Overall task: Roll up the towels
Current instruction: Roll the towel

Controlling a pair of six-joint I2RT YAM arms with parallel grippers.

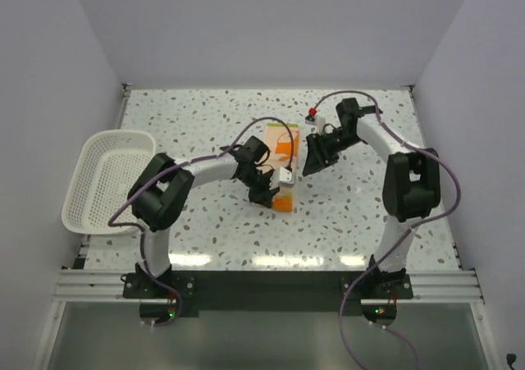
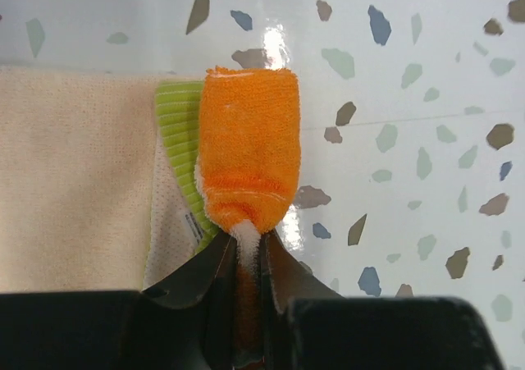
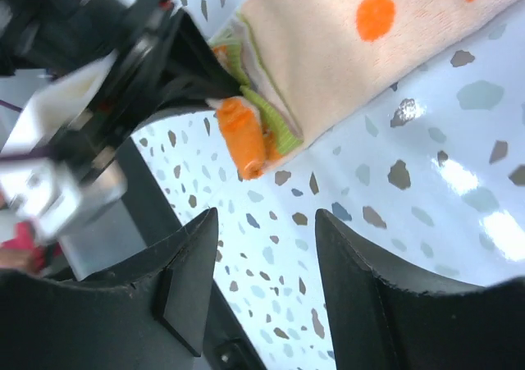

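Now | left tool (image 2: 248, 253) narrow, pinching towel (image 2: 246, 140) at rolled orange end | right tool (image 3: 267, 255) wide, apart from towel

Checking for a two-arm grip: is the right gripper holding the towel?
No, the right gripper is open above the table, apart from the towel.

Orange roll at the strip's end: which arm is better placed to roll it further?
Left. The left gripper is shut on one end of the orange roll; the right gripper hangs open beside it, holding nothing.

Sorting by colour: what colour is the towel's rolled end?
The rolled end is orange; clearest from left wrist.
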